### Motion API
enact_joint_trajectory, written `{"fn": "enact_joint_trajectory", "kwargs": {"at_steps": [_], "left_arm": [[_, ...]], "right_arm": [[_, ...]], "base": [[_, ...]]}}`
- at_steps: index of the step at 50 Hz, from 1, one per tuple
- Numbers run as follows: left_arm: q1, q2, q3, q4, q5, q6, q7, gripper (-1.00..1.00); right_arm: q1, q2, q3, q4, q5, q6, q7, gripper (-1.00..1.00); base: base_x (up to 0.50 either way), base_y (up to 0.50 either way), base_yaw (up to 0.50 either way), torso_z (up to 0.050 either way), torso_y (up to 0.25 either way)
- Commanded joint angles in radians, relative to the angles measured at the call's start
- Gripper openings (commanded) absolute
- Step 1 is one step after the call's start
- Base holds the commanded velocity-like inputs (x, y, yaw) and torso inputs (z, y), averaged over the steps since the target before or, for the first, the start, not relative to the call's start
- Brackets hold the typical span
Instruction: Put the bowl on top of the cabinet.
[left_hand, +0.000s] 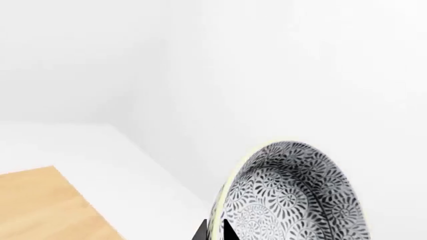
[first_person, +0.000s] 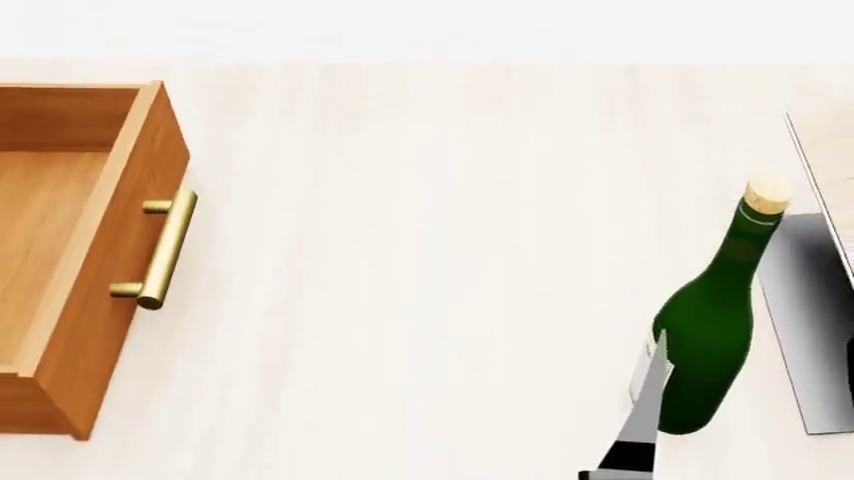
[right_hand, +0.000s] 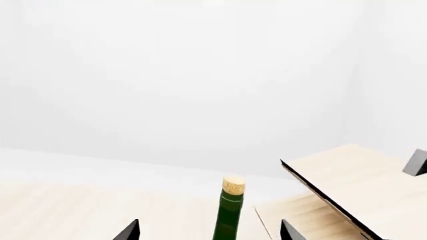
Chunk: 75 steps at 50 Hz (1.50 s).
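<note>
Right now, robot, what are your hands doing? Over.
Left hand holds bowl, lifted. Right hand open, by green bottle. Cabinet drawer open. Over.

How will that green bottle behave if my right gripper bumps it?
The green bottle is tall and narrow with a corked neck, so it would probably tip rather than slide. Being round, it would likely roll once down. Its glossy surface suggests a slippery hold for the right gripper.

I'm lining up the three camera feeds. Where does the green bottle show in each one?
Head view: green bottle stands at lower right, cork up, by the right gripper.
Right wrist view: its neck and cork at bottom centre, between the fingertips.
Left wrist view: not in it; only the bowl and part of the cabinet.
Shared landmark: the cork.
</note>
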Motion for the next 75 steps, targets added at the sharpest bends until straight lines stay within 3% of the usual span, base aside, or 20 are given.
{"fn": "enact_joint_trajectory", "kwargs": {"at_steps": [1,22,31,34,50,58,75], "left_arm": [[-0.035,-0.032,-0.125,-0.017,0.044,-0.008,-0.046,-1.0],[-0.019,-0.071,-0.277,-0.016,0.121,-0.001,-0.093,-1.0],[-0.019,-0.08,-0.289,-0.013,0.155,0.032,-0.124,-1.0],[-0.002,-0.092,-0.347,-0.015,0.124,0.038,-0.177,-1.0],[0.026,-0.114,-0.524,-0.018,0.215,-0.152,-0.395,-1.0],[0.05,-0.106,-0.601,-0.018,0.276,-0.207,-0.413,-1.0],[0.055,-0.107,-0.623,-0.018,0.363,-0.227,-0.453,-1.0]], "right_arm": [[0.009,0.007,-0.003,-0.009,0.005,0.015,0.004,1.0],[0.014,0.018,-0.007,-0.016,0.005,0.022,0.01,1.0],[0.014,0.019,-0.011,-0.014,0.004,0.021,0.013,1.0],[0.016,0.02,-0.016,-0.014,0.002,0.024,0.014,1.0],[0.025,0.023,-0.029,-0.012,-0.002,0.031,0.02,1.0],[0.023,0.028,-0.029,-0.015,-0.003,0.034,0.023,1.0],[0.022,0.031,-0.037,-0.009,-0.002,0.029,0.023,1.0]], "base": [[0.0,0.0,0.0,-0.013,0.25],[0.0,0.0,0.0,-0.014,0.25],[0.0,0.0,0.0,0.0,0.0],[0.0,0.0,0.0,0.0,0.0],[0.0,0.0,0.0,0.0,0.0],[0.0,0.0,0.0,0.0,0.0],[0.0,0.0,0.0,0.0,0.0]]}}
